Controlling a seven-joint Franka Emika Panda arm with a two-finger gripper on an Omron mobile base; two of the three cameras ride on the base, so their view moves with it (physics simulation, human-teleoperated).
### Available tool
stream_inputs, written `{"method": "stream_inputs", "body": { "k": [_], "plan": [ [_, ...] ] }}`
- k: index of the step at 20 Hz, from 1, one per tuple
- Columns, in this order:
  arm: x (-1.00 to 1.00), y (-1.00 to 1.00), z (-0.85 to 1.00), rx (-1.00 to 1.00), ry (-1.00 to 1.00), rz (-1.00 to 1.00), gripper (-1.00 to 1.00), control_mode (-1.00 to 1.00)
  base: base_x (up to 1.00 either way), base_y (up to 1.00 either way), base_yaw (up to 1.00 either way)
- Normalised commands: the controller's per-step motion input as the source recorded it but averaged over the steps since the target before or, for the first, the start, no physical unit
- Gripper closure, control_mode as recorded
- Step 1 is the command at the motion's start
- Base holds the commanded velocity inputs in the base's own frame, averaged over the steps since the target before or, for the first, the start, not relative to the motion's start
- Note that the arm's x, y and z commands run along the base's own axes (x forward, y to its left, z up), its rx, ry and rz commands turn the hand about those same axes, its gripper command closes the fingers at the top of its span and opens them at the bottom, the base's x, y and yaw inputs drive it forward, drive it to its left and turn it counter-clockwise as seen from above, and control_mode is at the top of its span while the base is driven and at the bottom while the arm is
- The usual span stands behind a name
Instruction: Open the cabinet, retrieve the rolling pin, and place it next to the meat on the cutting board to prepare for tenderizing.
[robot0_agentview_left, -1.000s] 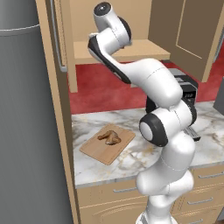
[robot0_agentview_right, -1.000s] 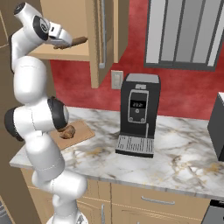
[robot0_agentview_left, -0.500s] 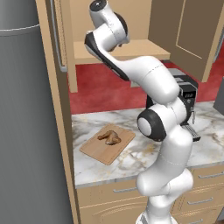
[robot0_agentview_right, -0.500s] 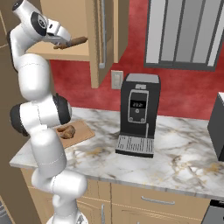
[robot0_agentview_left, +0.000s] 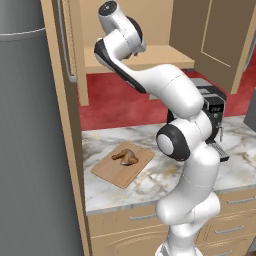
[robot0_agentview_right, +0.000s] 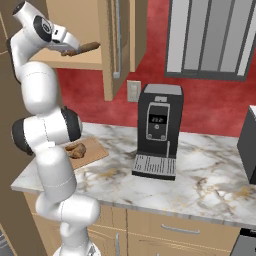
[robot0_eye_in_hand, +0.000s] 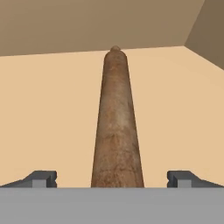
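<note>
brown and wooden, the rolling pin lay on the pale shelf inside the open cabinet, running lengthwise away from the hand toward the back wall, its far rounded end just short of that wall. bare shelf stretched on both sides of it, wider to the left; on the right the shelf ended at the cabinet's side wall. in the right base view the rolling pin stuck out past the gripper near the shelf's front edge.

the gripper stood spread wide, one fingertip to each side of the near end of the pin, with clear gaps between each tip and the wood; it held nothing. whether the pin's near end reached between the fingers or stopped just ahead of them could not be told.

both cabinet doors stood swung out: one door with its long silver handle hung edge-on over the counter, and the other door opened toward the right of the left base view.

below, the cutting board lay at an angle on the marble counter, near the counter's left end beside a tall tan panel. the meat sat on the board's upper half, leaving open board around it, most of it toward the near corner. a black coffee machine stood well apart from the board, with open counter between them.
</note>
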Motion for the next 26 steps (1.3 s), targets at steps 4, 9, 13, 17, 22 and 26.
{"method": "stream_inputs", "body": {
  "k": [4, 9, 13, 17, 22, 26],
  "plan": [
    [0.00, -0.11, -0.14, 0.02, 0.00, -0.01, -1.00, -1.00, 0.00, 0.00, 0.00],
    [0.00, -0.18, -0.11, 0.02, 0.00, -0.02, -1.00, -1.00, 0.00, 0.00, 0.00],
    [0.02, -0.12, -0.16, 0.01, 0.00, -0.01, 1.00, -1.00, 0.00, 0.00, 0.00],
    [0.03, -0.01, -0.20, 0.02, 0.00, 0.00, 1.00, -1.00, 0.00, 0.00, 0.00],
    [0.03, 0.00, -0.20, 0.02, 0.00, 0.00, 1.00, -1.00, 0.00, 0.00, 0.00],
    [-0.26, 0.00, -0.06, 0.06, -0.04, 0.00, 1.00, -1.00, 0.00, 0.00, 0.00]
  ]
}}
